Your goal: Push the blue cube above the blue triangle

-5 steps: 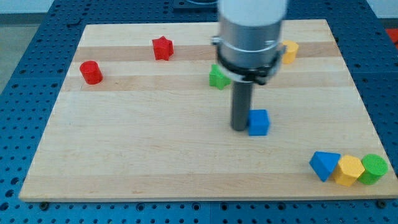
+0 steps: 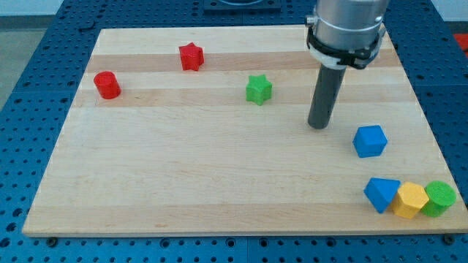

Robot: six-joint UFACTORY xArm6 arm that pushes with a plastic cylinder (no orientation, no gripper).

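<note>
The blue cube [image 2: 369,140] sits at the view's right, above the blue triangle [image 2: 381,194], with a gap of bare wood between them. My tip [image 2: 319,126] rests on the board to the left of the cube and a little above it, apart from it. The blue triangle lies near the board's bottom right corner.
A yellow hexagon block [image 2: 411,200] and a green cylinder [image 2: 439,198] sit right of the blue triangle, touching in a row. A green star [image 2: 258,89] is at centre top, a red star [image 2: 191,56] and red cylinder [image 2: 107,85] at upper left.
The blue cube has slid to the right and slightly up, now sitting above the blue triangle. My tip has moved right and up, away from the cube.
</note>
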